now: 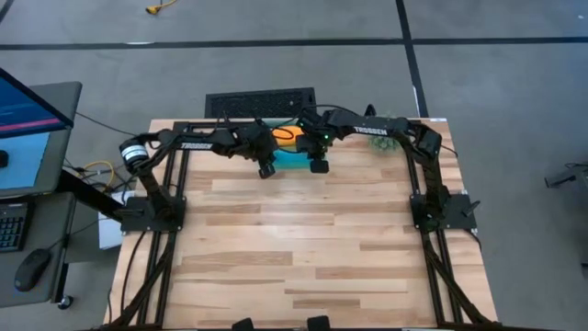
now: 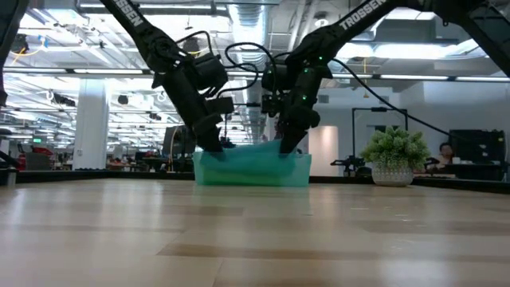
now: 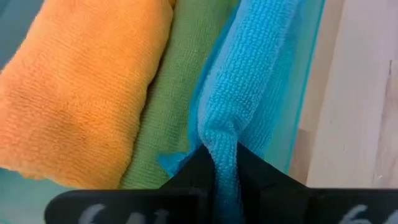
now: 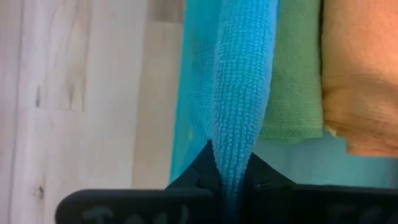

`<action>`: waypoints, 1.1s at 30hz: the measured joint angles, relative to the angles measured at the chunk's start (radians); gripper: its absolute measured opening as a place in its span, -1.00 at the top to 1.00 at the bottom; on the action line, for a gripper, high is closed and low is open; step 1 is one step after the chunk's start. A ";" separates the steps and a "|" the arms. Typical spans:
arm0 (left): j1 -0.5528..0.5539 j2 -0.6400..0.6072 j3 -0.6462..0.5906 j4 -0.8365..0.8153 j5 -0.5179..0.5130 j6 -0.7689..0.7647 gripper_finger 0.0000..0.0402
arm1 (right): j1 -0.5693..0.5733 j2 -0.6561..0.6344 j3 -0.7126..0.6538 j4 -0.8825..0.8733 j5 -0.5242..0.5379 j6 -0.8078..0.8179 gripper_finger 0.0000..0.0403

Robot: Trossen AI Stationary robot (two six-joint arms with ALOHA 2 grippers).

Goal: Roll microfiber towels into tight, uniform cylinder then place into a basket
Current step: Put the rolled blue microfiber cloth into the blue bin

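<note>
Presently both end effectors are pinching the blue towel [image 3: 249, 87], left end effector [image 3: 225, 177] and right end effector [image 4: 231, 168] at opposite ends of its long axis, lowering it inside the basket [image 2: 252, 169] beside the green towel [image 3: 177, 93] and orange towel [image 3: 81, 87].

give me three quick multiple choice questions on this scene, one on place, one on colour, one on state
1. Where does the basket sit?
A. far edge of the table, between both arms
B. near edge
C. on the floor

2. Which towel do both hands pinch?
A. orange
B. sky blue
C. green

3. How is the left hand?
A. wide open
B. shut on the towel
C. away from the basket

Answers:
1 A, the high view shows it at the far edge.
2 B, the blue towel runs between the fingers of the left hand and the right hand.
3 B, its fingers clamp the blue cloth.
</note>
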 joint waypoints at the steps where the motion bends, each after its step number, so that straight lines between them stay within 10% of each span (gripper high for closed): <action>1: 0.000 0.002 0.000 -0.002 0.001 -0.006 0.92 | 0.001 0.000 0.000 0.000 0.000 0.000 0.84; 9: -0.003 0.004 -0.002 0.012 -0.008 -0.018 0.81 | 0.007 0.000 0.000 0.001 0.007 0.007 0.80; 24: -0.003 0.006 0.014 -0.019 -0.026 -0.007 0.26 | 0.006 -0.002 0.024 -0.054 0.011 0.025 -0.03; 33: -0.004 0.005 0.037 -0.041 -0.017 0.013 0.22 | -0.035 -0.012 0.084 -0.142 0.008 0.033 -0.03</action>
